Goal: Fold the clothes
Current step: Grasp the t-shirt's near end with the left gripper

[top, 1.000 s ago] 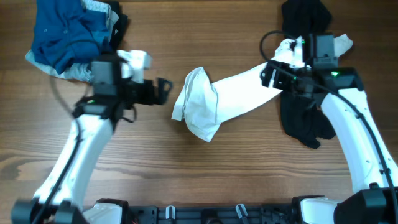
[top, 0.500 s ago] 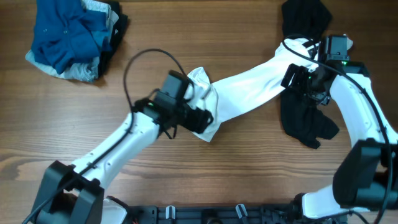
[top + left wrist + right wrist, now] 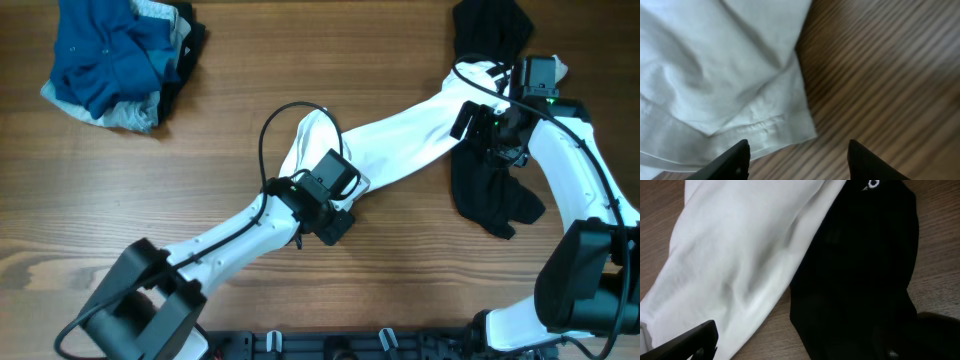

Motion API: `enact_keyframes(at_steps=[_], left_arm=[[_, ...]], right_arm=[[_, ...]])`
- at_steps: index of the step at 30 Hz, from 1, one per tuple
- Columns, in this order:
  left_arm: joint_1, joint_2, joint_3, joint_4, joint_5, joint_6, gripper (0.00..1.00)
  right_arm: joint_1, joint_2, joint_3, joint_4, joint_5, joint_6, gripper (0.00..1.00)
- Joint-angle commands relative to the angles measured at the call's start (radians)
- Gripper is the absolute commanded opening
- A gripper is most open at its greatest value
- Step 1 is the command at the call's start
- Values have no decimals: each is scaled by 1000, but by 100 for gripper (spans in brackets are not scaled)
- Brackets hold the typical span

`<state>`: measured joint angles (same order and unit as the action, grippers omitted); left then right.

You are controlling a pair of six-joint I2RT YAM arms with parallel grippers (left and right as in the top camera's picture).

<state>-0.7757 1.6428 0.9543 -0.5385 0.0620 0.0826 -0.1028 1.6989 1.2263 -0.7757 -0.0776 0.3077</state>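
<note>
A white garment [image 3: 400, 140] lies stretched across the table from the middle to the upper right. My left gripper [image 3: 337, 222] is open and empty over its lower left corner. In the left wrist view the fingers [image 3: 797, 160] straddle the hem corner of the white garment [image 3: 715, 75] without holding it. My right gripper [image 3: 490, 125] is open at the garment's right end. In the right wrist view it [image 3: 810, 345] hovers over the edge where the white garment [image 3: 740, 255] meets a black garment [image 3: 860, 270].
The black garment [image 3: 492, 195] lies under the right arm, with more black cloth [image 3: 490, 30] at the back right. A pile of blue clothes [image 3: 110, 60] sits at the back left. Bare wooden table [image 3: 250, 60] lies between them.
My left arm has swung from the left side of the table to the white garment's lower corner. My right gripper shifted slightly right, and the white garment's right end stayed in place.
</note>
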Motion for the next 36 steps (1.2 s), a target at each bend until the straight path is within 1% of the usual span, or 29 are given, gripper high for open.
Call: enact_keyframes(at_steps=[1,7,13,15,19,25,28,29,30,33,36], left_arm=[[-8,45,15,16,-110,19,61],[-8,78,15,31,-120,47,64],[-6,109,15,97,-119,76,65],[-6,119,15,111,-93,105,63],[-10,124,17,113,-55,113,57],[-15,124,22,56,-55,113,52],[-22,124,23,63,-52,113,60],[-27,122,23,73,-51,113,65],[-32,123,22,75,-52,117,66],[-37,123,22,73,-53,125,69],[-37,125,22,81,-55,124,68]], right_arm=[[-2,7,-7,10,-8,-16,100],[-2,7,-8,8,-9,-16,100],[-2,7,-7,8,-13,-16,100],[-2,7,-7,7,-12,-16,100],[-2,7,-8,5,-12,-17,100],[-2,7,-8,17,-12,-17,100],[-2,7,-8,20,-12,-17,100],[-2,7,-8,20,-12,-17,100],[-2,7,-8,20,-12,-17,100],[-2,7,-8,19,-12,-17,99],[-2,7,-8,20,-12,-17,100]])
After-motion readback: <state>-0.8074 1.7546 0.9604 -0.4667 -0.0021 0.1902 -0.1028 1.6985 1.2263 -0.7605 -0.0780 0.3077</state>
